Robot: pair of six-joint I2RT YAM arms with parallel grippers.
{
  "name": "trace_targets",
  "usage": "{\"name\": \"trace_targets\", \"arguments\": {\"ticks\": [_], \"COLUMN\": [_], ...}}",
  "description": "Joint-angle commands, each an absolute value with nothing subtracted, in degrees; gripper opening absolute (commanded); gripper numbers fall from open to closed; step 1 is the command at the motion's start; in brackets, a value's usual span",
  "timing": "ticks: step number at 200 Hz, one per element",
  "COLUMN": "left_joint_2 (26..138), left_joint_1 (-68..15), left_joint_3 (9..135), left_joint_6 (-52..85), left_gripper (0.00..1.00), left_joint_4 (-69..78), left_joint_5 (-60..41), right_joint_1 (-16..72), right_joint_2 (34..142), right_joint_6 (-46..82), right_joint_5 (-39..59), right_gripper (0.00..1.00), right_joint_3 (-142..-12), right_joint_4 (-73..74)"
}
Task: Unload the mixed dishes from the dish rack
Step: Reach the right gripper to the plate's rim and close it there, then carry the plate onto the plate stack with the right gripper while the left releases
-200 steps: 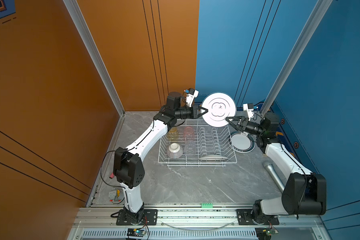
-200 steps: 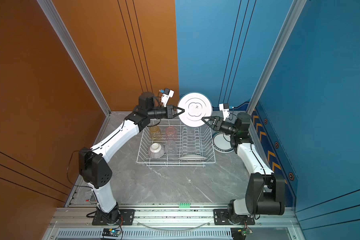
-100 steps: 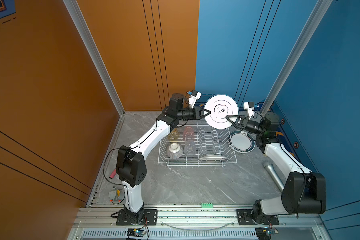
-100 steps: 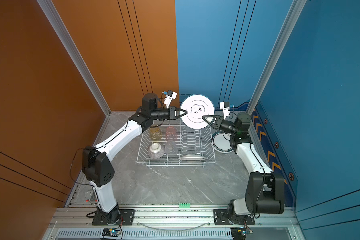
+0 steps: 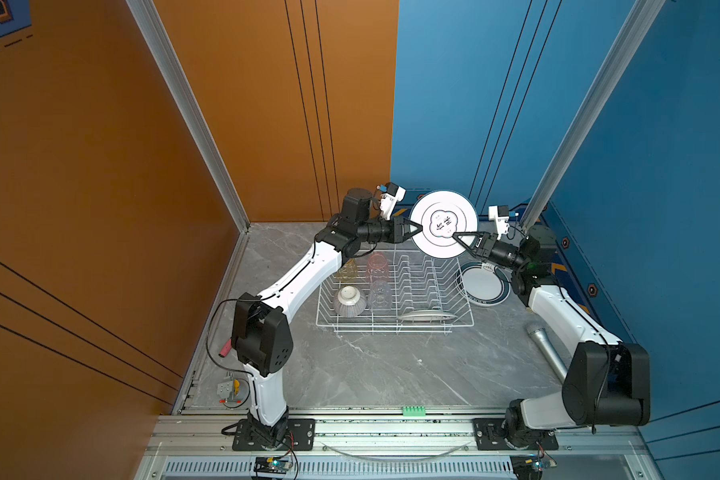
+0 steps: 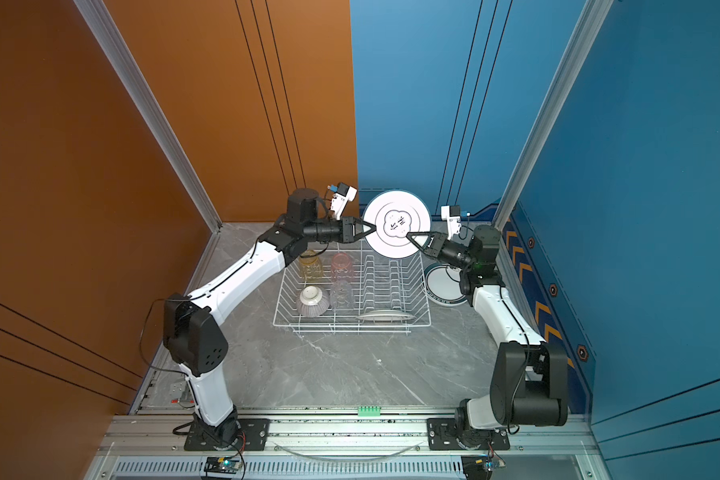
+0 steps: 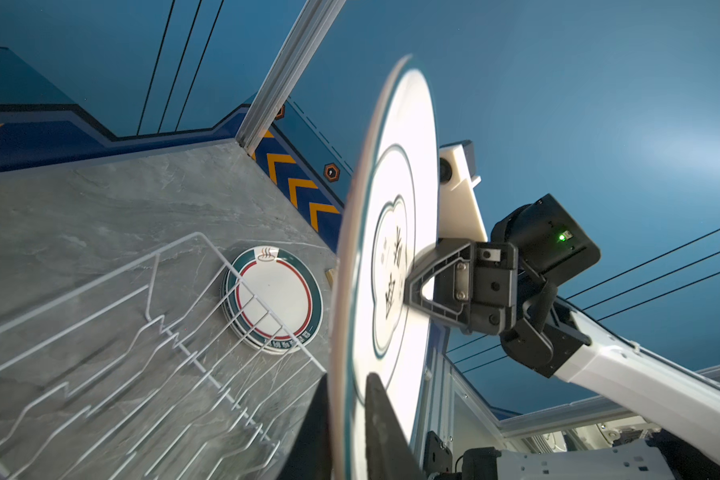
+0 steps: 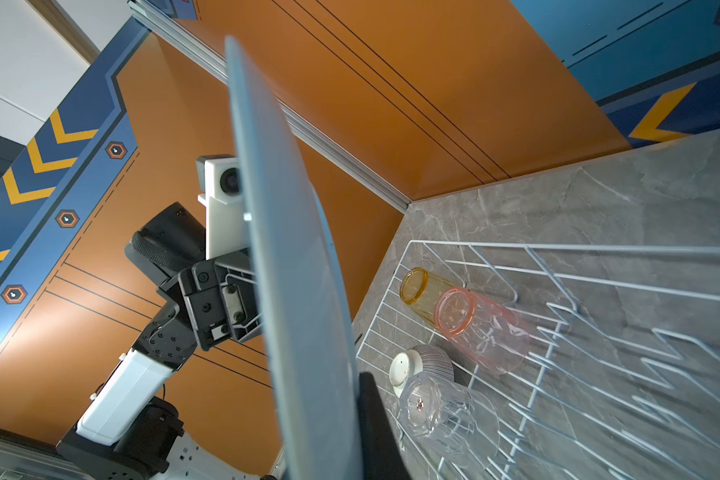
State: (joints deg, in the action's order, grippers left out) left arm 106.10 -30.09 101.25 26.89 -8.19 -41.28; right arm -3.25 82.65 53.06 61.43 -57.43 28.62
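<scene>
- Since one second ago, the right claw (image 5: 454,235) has clenched onto the plate (image 5: 443,208). Plate and left claw (image 5: 418,227) have drifted slightly toward 3 o'clock.
- Plate: upright in the air above the 12 o'clock edge of the dish rack (image 5: 391,328), printed face to the top camera.
- Left claw straddles the rim at 9 o'clock. I cannot tell whether it grips or has released. Right claw pinches near 4 o'clock.
- Handling, in my judgement: stiff, glazed, slippery and breakable. I would hold it deep across the rim.
</scene>
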Motion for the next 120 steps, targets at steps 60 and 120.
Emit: {"name": "trace_targets", "arguments": {"ticks": [60, 120], "left_joint_2": [97.2, 95.7], "left_joint_1": [-35.5, -41.9], "left_joint_3": [99.3, 98.3], "left_joint_6": [-0.1, -13.6], "left_gripper": [0.27, 0.27], "left_joint_4": [-29.1, -37.4], "left_joint_5": [-25.1, -17.3], "right_joint_1": [-13.6, -24.0], "right_joint_2": [79.4, 83.6], "right_joint_6": [33.6, 32.7], "right_joint_5": [48.4, 39.2], "right_gripper": [0.00, 0.00], "right_joint_3": [-64.9, -60.5], "right_joint_4": [-10.9, -18.7]}}
